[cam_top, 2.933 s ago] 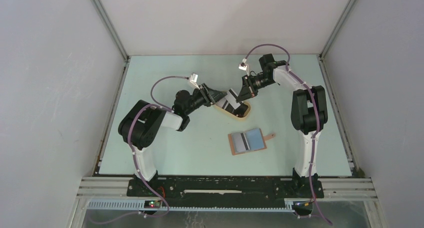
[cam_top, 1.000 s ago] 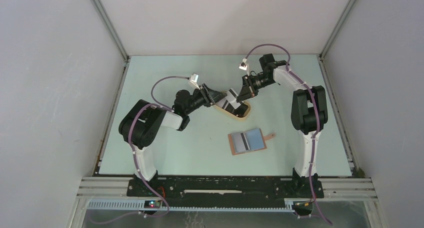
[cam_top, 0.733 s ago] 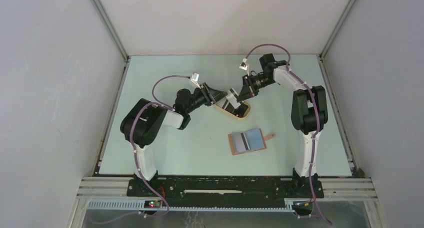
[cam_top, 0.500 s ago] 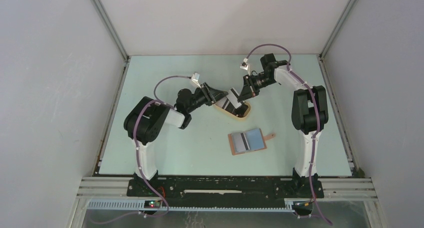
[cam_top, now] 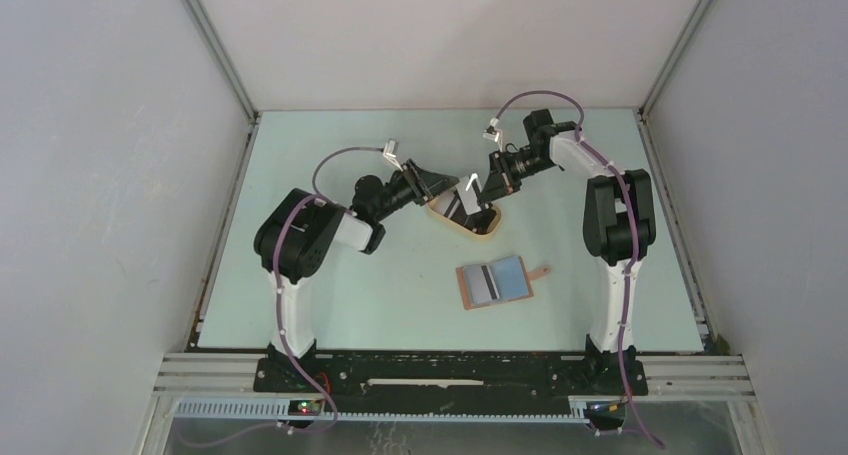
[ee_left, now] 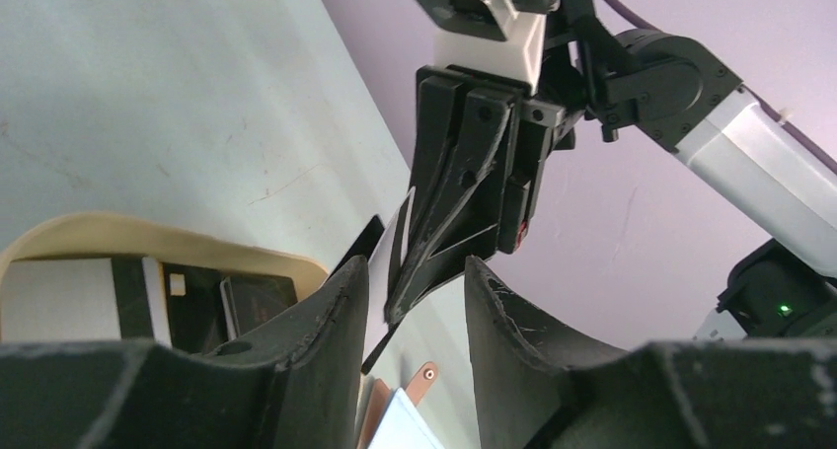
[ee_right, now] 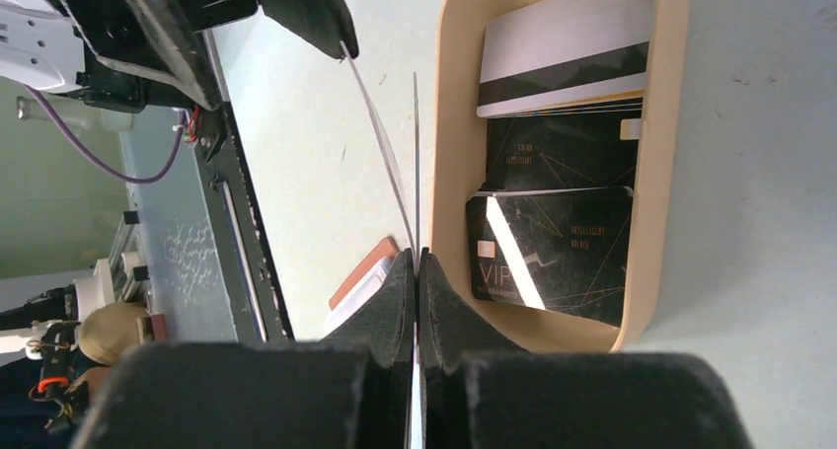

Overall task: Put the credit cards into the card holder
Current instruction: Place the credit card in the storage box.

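- The table [cam_top: 330, 305] has a pale mint-green top with a few faint scuffs. Grey panels close off its left, far and right edges.
- An oval beige tray [cam_top: 489, 227] lies flat about midway across the table, closer to the far edge than the near one. Its long axis slants from far-left to near-right.
- The card holder [cam_top: 495, 281] lies open and flat towards the near edge, slightly right of centre and apart from the tray. Its light blue pockets face up, and its snap tab points to the right edge.
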Robot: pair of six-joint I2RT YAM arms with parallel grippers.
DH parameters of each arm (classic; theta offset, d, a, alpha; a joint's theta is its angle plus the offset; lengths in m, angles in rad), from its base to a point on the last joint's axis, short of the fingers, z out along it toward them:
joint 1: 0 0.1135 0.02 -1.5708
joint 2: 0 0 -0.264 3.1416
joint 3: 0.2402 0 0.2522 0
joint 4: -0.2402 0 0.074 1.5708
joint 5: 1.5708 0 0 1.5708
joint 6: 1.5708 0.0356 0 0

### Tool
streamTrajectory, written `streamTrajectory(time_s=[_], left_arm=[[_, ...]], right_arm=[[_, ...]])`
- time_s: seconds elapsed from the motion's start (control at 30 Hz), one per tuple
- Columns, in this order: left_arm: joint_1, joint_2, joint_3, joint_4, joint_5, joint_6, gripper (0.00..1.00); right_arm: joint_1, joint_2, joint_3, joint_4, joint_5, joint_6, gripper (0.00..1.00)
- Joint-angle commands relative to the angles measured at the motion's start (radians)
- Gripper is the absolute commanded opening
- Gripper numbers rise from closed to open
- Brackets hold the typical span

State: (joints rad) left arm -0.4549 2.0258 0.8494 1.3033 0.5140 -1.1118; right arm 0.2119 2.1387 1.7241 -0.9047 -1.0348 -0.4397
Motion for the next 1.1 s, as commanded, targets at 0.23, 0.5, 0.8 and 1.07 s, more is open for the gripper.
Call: streamTrajectory(time_s=[0.23,0.5,0.8,1.07], left_arm=[[-0.027,0.027,0.096,0.101,0.123,-0.071,0.45],[-0.01,-0.018,0.047,0.063,0.056,-0.015,0.54],[-0.005,-0.031,0.058,0.029,0.057,0.01,0.53],[-0.001,-0.011,0.082,0.034,0.069,-0.012,0.47]], right_arm=[[0.017,0.012,0.034,0.012,-0.073,-0.004,0.0],[-0.012,0.012,0.034,-0.01,-0.16,-0.027,0.0],[-0.007,0.022,0.052,-0.056,-0.182,-0.078,0.0],[0.001,0.032,0.064,-0.083,-0.186,-0.097,0.0]])
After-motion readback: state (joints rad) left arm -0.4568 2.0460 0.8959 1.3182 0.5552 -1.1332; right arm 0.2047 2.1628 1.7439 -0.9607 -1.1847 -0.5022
